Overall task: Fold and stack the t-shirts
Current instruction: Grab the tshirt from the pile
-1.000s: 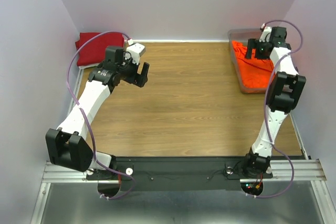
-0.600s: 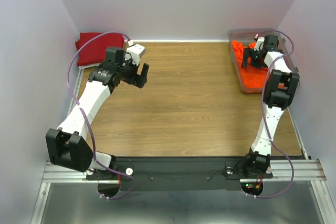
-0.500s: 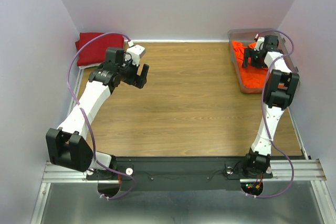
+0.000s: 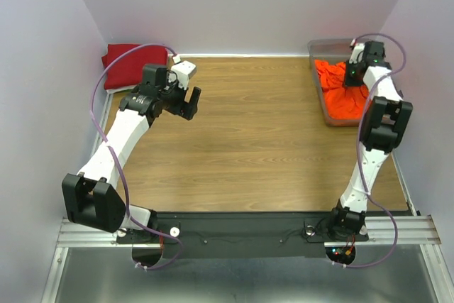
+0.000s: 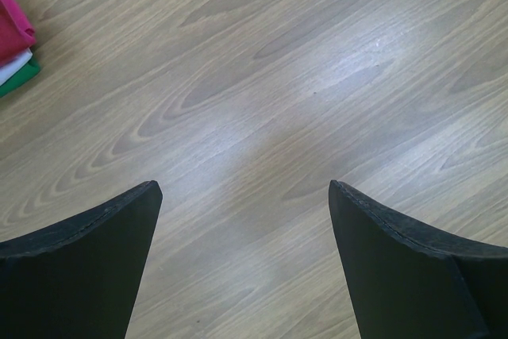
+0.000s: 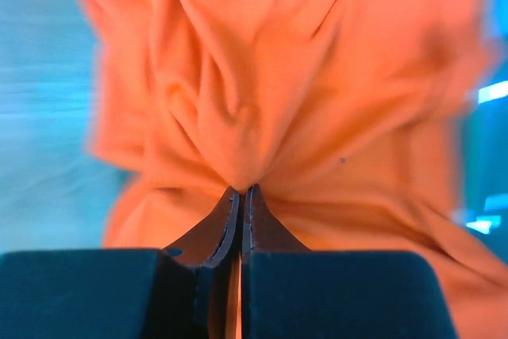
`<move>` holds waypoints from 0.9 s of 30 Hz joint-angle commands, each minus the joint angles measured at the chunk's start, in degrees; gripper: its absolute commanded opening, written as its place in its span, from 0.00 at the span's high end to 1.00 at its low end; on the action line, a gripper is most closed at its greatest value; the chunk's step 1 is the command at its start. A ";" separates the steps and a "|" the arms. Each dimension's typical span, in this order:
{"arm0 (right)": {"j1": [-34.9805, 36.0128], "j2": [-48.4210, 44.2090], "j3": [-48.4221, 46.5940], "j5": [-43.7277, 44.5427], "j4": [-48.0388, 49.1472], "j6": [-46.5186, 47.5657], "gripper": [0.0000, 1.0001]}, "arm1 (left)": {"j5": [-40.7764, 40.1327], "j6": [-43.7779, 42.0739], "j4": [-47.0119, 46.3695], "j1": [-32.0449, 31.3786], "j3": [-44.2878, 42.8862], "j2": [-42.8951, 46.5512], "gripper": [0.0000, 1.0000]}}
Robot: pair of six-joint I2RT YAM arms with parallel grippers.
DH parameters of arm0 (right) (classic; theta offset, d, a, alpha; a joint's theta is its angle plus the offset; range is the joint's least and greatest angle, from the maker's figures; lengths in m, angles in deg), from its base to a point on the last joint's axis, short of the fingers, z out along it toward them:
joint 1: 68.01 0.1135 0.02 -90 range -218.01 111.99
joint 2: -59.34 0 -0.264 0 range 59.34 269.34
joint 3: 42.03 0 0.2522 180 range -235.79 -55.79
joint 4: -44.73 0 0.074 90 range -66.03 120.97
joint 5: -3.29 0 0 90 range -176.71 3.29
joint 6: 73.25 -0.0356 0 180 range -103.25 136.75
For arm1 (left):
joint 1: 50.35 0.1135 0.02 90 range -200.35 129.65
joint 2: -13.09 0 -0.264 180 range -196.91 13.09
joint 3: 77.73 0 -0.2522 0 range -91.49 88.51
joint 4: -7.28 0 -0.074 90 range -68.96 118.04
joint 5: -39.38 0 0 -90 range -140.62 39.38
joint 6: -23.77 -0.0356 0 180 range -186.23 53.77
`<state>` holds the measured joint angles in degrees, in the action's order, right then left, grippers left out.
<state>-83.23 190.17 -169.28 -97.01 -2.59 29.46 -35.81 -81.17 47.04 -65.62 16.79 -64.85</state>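
A bright orange t-shirt (image 4: 339, 94) lies crumpled in the clear bin (image 4: 320, 106) at the back right. My right gripper (image 4: 352, 81) is shut on a pinched fold of that orange t-shirt (image 6: 262, 93), which bunches up from the jaws (image 6: 241, 191). A folded dark red t-shirt (image 4: 128, 63) lies at the back left corner; its edge (image 5: 14, 29) tops thin white and green edges (image 5: 17, 75) in the left wrist view. My left gripper (image 4: 189, 101) hovers open over bare wood, right of that stack, holding nothing (image 5: 242, 196).
The wooden table (image 4: 248, 140) spreads between the two arms. Walls close in at the back and both sides. A purple cable (image 4: 131, 51) loops from the left arm over the red shirt.
My right gripper dipped into the bin and closed on the orange t-shirt, then rose a little with the fold. The left arm stayed nearly still.
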 commanded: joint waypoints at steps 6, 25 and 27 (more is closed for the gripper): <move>-1.39 -22.27 -9.80 -11.65 0.87 -0.93 1.00 | 12.33 1.05 1.68 8.31 -6.49 -0.38 0.02; 17.04 -36.16 -16.69 -41.90 7.81 -18.95 0.99 | 27.38 1.58 3.62 22.56 -14.15 0.32 0.02; 21.26 -36.95 -10.74 -39.98 8.07 -17.55 1.00 | 27.73 1.58 3.71 22.65 -13.27 0.59 0.02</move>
<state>-68.19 156.86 -185.87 -136.49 0.05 13.03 -11.26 -79.66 51.30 -43.37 4.92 -67.25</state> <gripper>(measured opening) 0.035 0.985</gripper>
